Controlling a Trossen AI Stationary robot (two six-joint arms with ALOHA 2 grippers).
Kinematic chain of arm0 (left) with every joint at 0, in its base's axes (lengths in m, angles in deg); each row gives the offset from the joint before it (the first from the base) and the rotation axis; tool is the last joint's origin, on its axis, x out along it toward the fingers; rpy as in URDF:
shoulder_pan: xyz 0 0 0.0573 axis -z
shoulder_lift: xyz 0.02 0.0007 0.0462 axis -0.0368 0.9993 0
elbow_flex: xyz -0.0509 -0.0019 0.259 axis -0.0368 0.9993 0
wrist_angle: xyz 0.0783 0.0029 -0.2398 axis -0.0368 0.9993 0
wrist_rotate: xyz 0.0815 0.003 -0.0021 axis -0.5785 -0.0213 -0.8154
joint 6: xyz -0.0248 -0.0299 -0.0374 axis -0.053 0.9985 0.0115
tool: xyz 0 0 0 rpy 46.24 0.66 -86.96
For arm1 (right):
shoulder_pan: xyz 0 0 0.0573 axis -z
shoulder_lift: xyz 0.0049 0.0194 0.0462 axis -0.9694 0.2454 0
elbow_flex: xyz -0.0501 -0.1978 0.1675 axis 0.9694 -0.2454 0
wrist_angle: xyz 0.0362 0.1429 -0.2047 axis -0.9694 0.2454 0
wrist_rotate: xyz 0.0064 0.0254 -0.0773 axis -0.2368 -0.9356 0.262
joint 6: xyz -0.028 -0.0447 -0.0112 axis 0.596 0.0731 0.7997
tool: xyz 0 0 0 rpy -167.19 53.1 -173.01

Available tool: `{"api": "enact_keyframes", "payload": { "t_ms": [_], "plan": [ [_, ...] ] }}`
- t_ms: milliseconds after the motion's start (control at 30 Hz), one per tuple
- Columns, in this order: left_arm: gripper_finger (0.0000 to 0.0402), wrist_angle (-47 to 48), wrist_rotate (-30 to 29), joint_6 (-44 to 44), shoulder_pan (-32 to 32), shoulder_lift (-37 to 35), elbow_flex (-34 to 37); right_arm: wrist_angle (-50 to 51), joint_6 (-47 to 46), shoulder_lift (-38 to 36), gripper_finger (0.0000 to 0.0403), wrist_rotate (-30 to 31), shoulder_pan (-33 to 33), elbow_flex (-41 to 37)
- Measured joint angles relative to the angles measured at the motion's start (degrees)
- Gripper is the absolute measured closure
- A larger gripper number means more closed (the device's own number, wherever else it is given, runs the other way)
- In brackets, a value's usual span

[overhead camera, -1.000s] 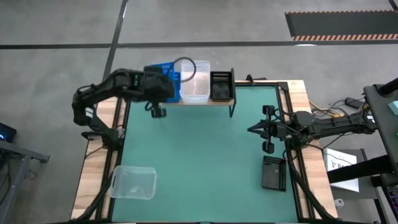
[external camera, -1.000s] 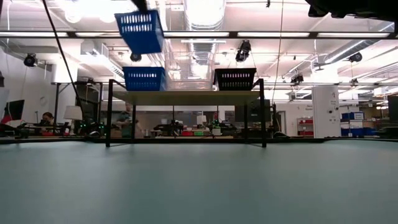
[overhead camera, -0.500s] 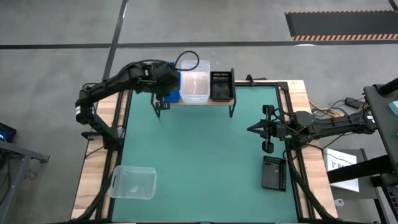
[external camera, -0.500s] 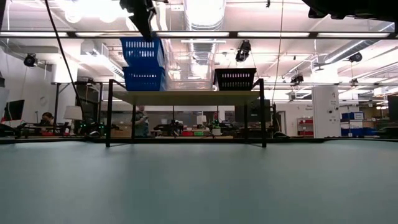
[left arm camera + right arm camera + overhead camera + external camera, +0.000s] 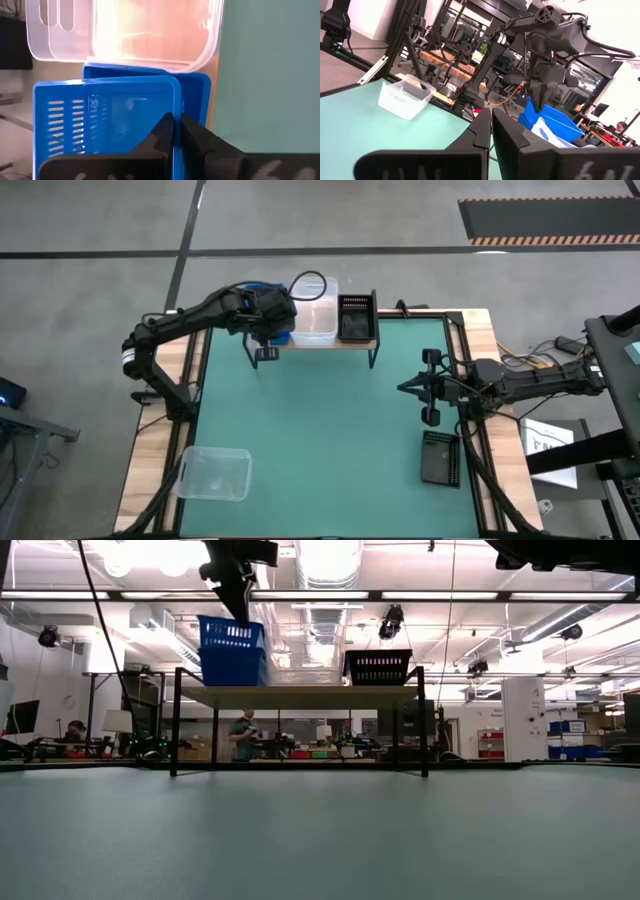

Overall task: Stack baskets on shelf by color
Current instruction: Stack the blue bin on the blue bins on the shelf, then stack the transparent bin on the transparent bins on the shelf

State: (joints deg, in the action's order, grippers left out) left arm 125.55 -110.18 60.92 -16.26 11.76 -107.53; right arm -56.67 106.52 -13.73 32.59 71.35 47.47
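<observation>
Nesting the top blue basket (image 5: 232,633) into the blue stack at the shelf's (image 5: 300,694) left end, left gripper (image 5: 176,131) fingers clenched on its rim; next, release. Right gripper (image 5: 432,387) waits clenched, empty.

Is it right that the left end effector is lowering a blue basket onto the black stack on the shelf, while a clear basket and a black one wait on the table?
Not quite. The left end effector is shut on the blue basket, setting it onto the blue stack, not the black basket. The low view shows this on the shelf. The clear basket and black one do wait on the table.
</observation>
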Motion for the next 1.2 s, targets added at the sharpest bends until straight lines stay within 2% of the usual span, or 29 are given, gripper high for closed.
{"api": "enact_keyframes", "payload": {
  "t_ms": [667,1000,1200],
  "plan": [
    [0.0398,-1.7,2.8,-0.5,0.1,0.1,0.8,1.0,0.0,0.0,0.0394,0.1,0.0,0.0],
    [0.0313,-2.2,2.7,0.0,0.4,0.1,0.8,1.4,-0.6,0.0,0.0394,0.1,0.0,0.0],
    [0.0289,-2.2,2.7,0.9,2.9,-1.1,0.6,1.8,-1.2,0.0,0.0394,0.1,0.0,0.0]
  ]
}}
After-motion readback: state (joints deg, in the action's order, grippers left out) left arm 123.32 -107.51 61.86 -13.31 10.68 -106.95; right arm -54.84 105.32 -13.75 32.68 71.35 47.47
